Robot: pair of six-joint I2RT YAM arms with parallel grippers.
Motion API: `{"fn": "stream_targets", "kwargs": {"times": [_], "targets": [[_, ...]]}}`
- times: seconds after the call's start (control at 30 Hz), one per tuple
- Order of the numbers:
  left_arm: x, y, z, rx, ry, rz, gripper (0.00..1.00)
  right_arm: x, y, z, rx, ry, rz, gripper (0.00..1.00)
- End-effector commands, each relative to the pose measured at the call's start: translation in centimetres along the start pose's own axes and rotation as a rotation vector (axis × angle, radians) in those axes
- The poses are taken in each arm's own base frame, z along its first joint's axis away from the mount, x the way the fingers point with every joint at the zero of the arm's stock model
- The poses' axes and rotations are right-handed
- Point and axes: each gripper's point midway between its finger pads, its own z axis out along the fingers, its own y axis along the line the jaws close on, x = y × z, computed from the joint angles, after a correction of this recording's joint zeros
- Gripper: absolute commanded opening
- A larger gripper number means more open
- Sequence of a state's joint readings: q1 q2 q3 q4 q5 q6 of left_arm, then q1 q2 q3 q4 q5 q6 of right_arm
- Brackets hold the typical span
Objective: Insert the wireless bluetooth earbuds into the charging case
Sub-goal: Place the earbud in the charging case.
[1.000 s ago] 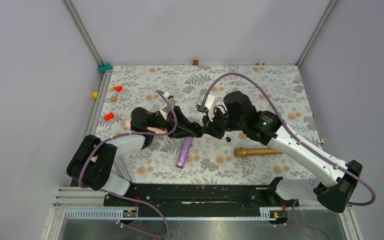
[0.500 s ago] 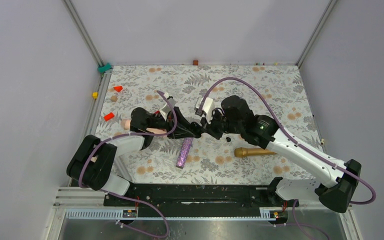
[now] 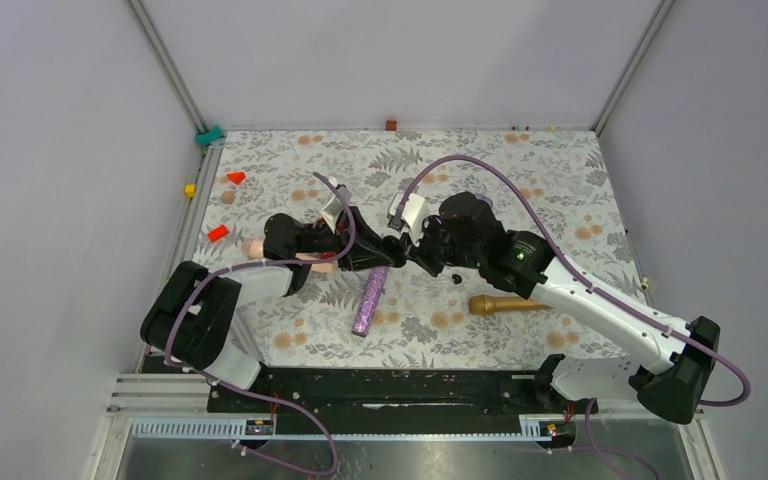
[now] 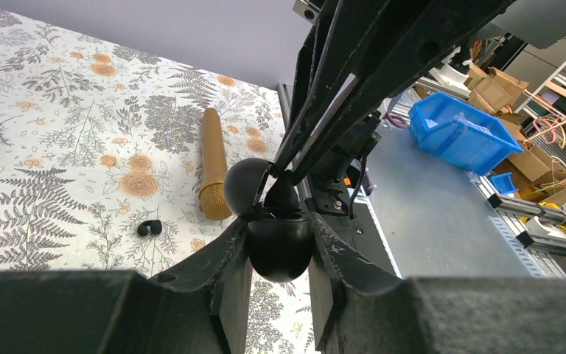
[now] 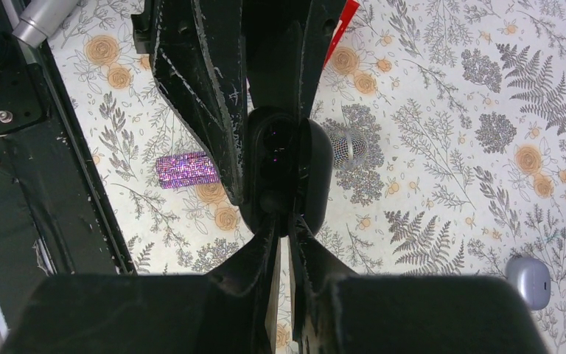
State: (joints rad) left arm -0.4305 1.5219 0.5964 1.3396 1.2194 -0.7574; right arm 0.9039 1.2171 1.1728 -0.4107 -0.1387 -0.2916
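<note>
My left gripper (image 4: 280,243) is shut on the black oval charging case (image 4: 280,258), holding it above the table with its lid (image 4: 245,188) swung open. My right gripper (image 4: 284,193) meets it tip to tip from the other side, shut on a small black earbud (image 4: 283,199) at the case's mouth. In the right wrist view the right gripper (image 5: 286,225) pinches at the open case (image 5: 280,169). In the top view the two grippers (image 3: 392,255) (image 3: 412,256) meet mid-table. A second earbud (image 3: 456,278) (image 4: 148,228) lies loose on the floral mat.
A gold microphone (image 3: 515,302) lies right of centre and a purple glittery microphone (image 3: 368,304) just below the grippers. A silver mesh microphone head (image 5: 348,150) and a grey pod (image 5: 528,280) rest on the mat. Red blocks (image 3: 218,233) sit at the left.
My right arm has barely moved, keeping its fingertips against the case. The left gripper has kept its hold and shifted a little towards it.
</note>
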Motion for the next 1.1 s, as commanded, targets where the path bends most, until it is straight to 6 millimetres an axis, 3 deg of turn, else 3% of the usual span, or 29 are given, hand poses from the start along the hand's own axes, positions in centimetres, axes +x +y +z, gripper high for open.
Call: {"fn": "stream_targets", "kwargs": {"times": [0.0, 0.17, 0.3, 0.43, 0.57, 0.87, 1.07], "targets": [[-2.6, 0.3, 0.5, -0.002, -0.062, 0.096, 0.15, -1.0, -0.4, -0.7, 0.032, -0.024, -0.019, 0.07], [-2.3, 0.4, 0.5, 0.002, -0.056, 0.087, 0.16, -1.5, -0.4, -1.3, 0.031, -0.037, -0.016, 0.05], [-2.5, 0.1, 0.5, 0.01, -0.055, 0.101, 0.16, -0.7, 0.4, -0.6, -0.016, -0.016, -0.003, 0.08], [-2.8, -0.3, 0.4, 0.015, -0.056, 0.119, 0.18, 0.0, 1.1, 0.3, -0.061, 0.02, 0.009, 0.21], [-2.8, -0.5, 0.4, 0.017, -0.055, 0.126, 0.21, -0.5, 0.8, -0.2, -0.045, 0.006, 0.0, 0.36], [-2.5, -0.8, 0.3, 0.033, -0.039, 0.14, 0.27, -2.7, -0.7, -3.3, 0.009, -0.076, 0.005, 0.55], [-2.4, -2.1, 0.1, 0.083, -0.002, 0.198, 0.3, -3.1, -3.2, -6.2, 0.067, -0.15, 0.036, 0.78]]}}
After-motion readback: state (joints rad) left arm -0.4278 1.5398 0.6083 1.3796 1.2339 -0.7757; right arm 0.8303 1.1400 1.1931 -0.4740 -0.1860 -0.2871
